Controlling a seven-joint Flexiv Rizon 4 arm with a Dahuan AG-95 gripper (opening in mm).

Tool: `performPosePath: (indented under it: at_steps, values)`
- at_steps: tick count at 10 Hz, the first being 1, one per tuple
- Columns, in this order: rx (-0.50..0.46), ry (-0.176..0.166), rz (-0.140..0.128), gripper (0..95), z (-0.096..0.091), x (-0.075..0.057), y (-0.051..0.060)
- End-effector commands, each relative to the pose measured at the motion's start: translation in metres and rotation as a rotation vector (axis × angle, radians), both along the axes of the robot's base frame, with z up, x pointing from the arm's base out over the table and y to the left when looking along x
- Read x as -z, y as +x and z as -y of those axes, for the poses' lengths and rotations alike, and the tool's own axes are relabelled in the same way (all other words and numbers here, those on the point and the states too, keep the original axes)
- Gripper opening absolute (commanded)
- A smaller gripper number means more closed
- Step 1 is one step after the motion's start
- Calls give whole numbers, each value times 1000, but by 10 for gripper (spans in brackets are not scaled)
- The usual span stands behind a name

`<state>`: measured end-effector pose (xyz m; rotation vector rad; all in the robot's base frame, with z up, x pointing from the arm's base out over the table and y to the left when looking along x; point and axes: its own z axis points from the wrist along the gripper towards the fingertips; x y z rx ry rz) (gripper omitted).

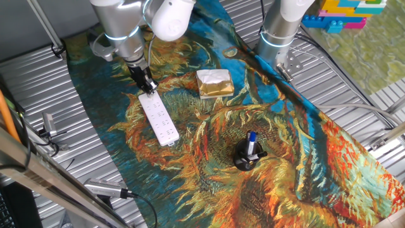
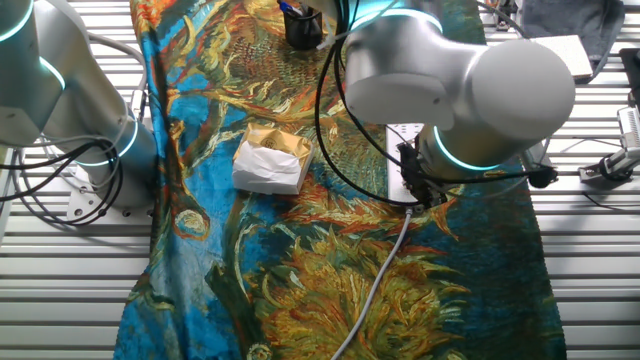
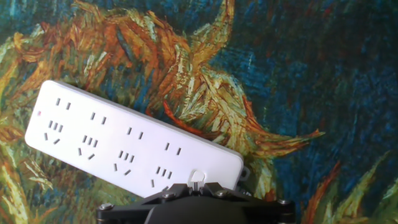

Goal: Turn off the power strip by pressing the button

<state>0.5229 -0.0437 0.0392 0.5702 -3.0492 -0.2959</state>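
**Hand at one end of the power strip on the painted cloth**

The hand is low over the table, at the near end of the power strip; its fingers are together, with nothing between them. The power strip lies flat, directly under and ahead of the hand, with its socket holes facing up. Under it is a cloth with sunflowers in blue and orange, which covers the table of ribbed metal. To one side of the hand rests a gold foil block. Further from the hand stands a black holder with a blue pen. Coloured toy bricks lie far behind.
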Motion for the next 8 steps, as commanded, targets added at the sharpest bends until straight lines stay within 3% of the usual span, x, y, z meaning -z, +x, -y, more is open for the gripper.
performPosePath:
  at_steps: [1, 8]
  values:
    - [6, -2, -1, 0, -2, 1, 1]
    - [0, -8, 1, 0, -3, 10, 3]
